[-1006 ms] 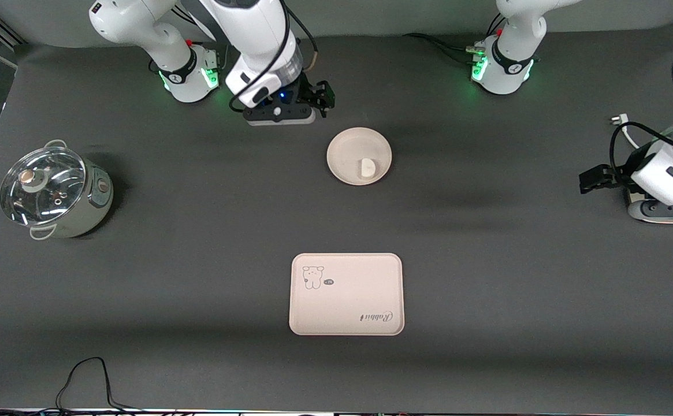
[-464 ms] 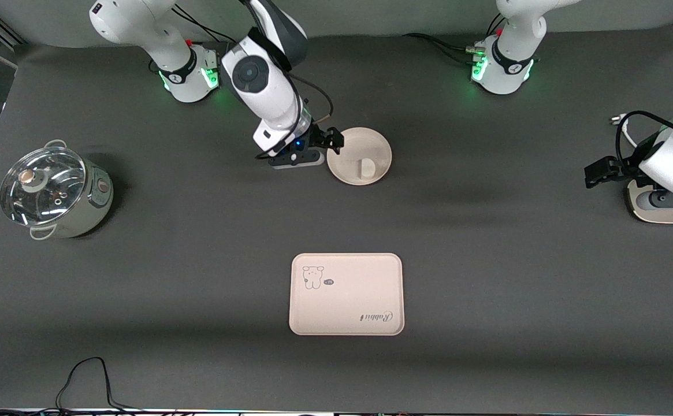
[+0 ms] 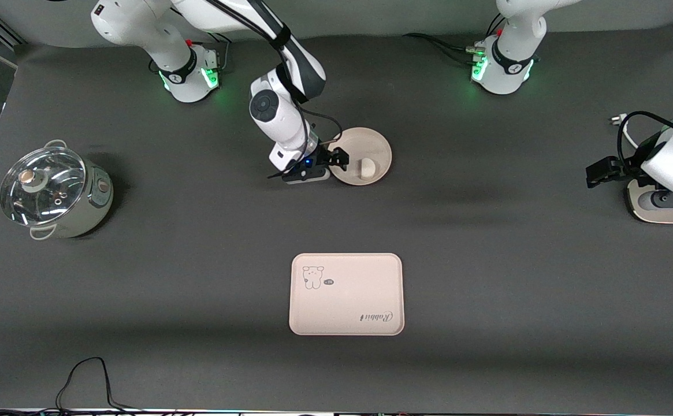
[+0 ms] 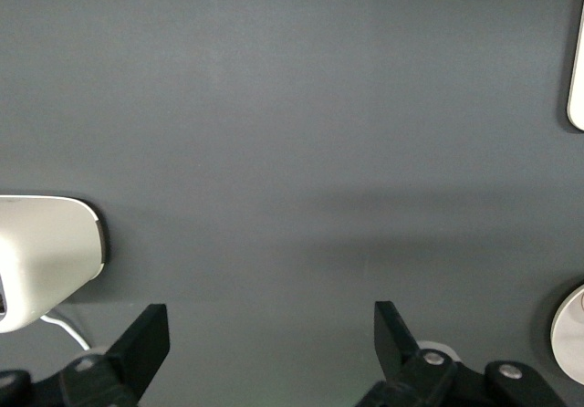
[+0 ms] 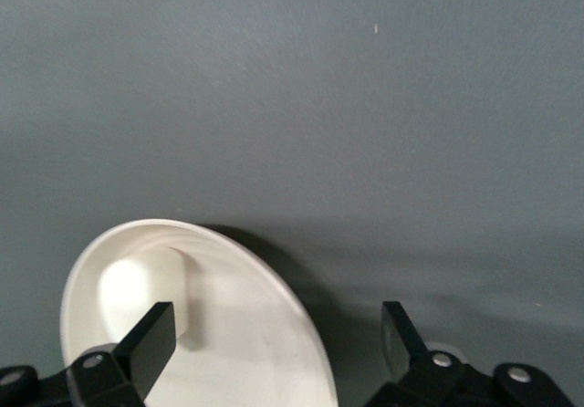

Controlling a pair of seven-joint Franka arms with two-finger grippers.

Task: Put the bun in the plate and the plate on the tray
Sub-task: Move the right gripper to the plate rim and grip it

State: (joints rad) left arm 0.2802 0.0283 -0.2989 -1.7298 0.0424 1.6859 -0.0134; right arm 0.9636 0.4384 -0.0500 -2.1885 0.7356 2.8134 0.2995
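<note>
R gripper (image 3: 336, 160) wide open, empty, at plate (image 3: 371, 144) rim | bun (image 3: 366, 167) in plate, tray (image 3: 346, 294) nearer cam | L gripper (image 3: 599, 173) open, empty, waits over surface at L arm's end | risk: shallow rim grip → plate tilts/slips, bun rolls off

Bun (image 3: 366, 167) in plate (image 3: 375, 144), tray (image 3: 346, 294) apart

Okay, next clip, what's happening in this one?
The bun already lies in the plate. The right arm's tool, fingers open, is at the plate's rim on the right arm's side, straddling it but not closed on it. The plate sits on the table, farther from the front camera than the Rabbit tray, which holds nothing. The left arm waits at its end of the table, its tool open. A lidded pot stands at the right arm's end.
</note>
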